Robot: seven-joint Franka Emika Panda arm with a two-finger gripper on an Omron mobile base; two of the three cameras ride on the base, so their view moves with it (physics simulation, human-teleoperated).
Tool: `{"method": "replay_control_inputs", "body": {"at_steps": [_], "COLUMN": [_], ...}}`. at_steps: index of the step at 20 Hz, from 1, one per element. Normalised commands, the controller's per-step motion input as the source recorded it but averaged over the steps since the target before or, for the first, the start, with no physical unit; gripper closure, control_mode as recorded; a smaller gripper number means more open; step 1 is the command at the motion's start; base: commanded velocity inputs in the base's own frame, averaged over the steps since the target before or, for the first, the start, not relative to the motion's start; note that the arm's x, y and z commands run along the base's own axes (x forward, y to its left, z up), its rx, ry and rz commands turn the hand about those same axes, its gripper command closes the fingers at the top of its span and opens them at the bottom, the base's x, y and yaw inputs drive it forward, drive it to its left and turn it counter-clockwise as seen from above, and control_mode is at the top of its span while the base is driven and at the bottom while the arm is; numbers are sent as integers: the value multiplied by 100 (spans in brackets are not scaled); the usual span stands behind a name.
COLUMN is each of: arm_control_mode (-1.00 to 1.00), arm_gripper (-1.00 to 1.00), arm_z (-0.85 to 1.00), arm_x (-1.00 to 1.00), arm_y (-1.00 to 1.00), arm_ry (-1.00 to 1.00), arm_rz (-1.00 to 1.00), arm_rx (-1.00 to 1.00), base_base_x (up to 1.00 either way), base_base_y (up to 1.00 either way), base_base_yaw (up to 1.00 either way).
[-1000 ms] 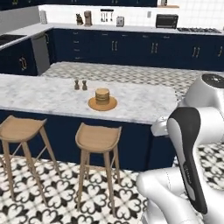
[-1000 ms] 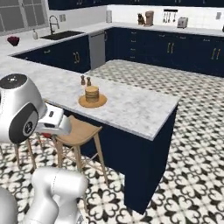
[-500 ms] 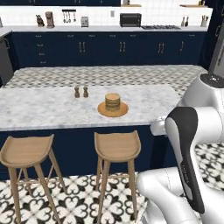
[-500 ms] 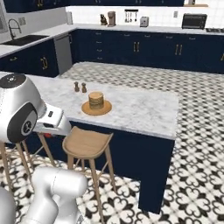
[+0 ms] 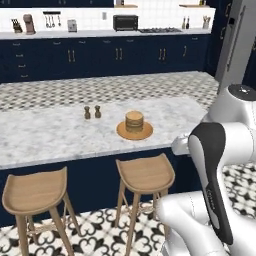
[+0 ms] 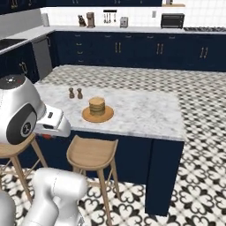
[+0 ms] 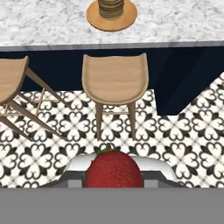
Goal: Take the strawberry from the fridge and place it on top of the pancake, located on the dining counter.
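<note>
In the hand view the bright red strawberry (image 7: 113,169) sits low in the middle, with my gripper (image 7: 113,177) shut on it above the patterned floor. The tan pancake (image 7: 110,8) stack stands on an orange-brown plate (image 7: 111,21) on the marbled dining counter (image 7: 43,22), ahead of and above the hand. From the base cameras the pancake (image 5: 134,121) (image 6: 96,106) stands near the counter's (image 5: 45,137) (image 6: 141,110) front edge. The grey fridge (image 5: 235,40) rises at the far right. My gripper hangs short of the counter edge, over the stools' side.
Two wooden stools (image 5: 145,172) (image 5: 35,191) stand against the counter's navy base, one (image 7: 114,78) straight below the plate. Two small shakers (image 5: 92,112) (image 6: 75,93) stand left of the pancake. Navy wall cabinets with appliances line the back. Tiled floor lies open to the right of the counter (image 6: 198,176).
The whole scene has shifted in both base views, so the base has driven and turned; the counter and pancake now face me more squarely and closer. The strawberry stays gripped.
</note>
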Motion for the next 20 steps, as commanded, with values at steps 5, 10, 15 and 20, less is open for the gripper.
{"method": "replay_control_inputs", "body": {"at_steps": [5, 10, 15, 20], "arm_control_mode": [100, 100, 100, 100], "arm_gripper": [100, 100, 100, 100], "arm_z": [0, 0, 0, 0], "arm_x": [0, 0, 0, 0], "arm_y": [0, 0, 0, 0], "arm_ry": [0, 0, 0, 0], "arm_rz": [0, 0, 0, 0], "arm_rx": [0, 0, 0, 0], "base_base_x": [27, 21, 31, 63], "base_base_y": [38, 19, 4, 19], "base_base_yaw": [-35, -2, 1, 14]}}
